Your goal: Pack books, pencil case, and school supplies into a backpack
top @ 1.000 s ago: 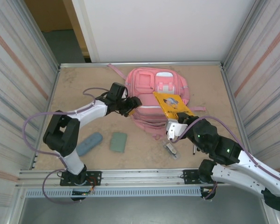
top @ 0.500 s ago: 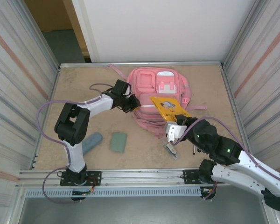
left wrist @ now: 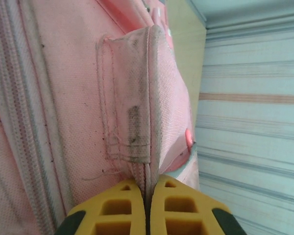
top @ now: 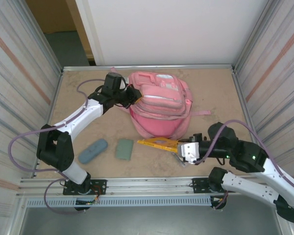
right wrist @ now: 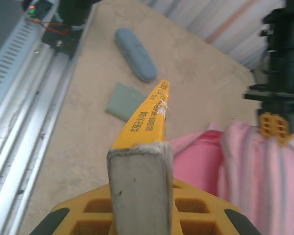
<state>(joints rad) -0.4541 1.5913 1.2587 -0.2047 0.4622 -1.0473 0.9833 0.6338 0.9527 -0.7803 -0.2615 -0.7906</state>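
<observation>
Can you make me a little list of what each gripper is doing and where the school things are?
left gripper: shut, pinching pink fabric of the backpack
right gripper: shut on the orange-yellow book, held on edge in front of the backpack
pencil case: lying on the table, left of the green book
green book: flat on the table, between pencil case and orange-yellow book

Pink backpack [top: 159, 122] with paler pink and white pockets; orange-yellow book [top: 157, 143]; blue-grey pencil case [top: 93, 150]; sage-green book [top: 124, 148]
</observation>
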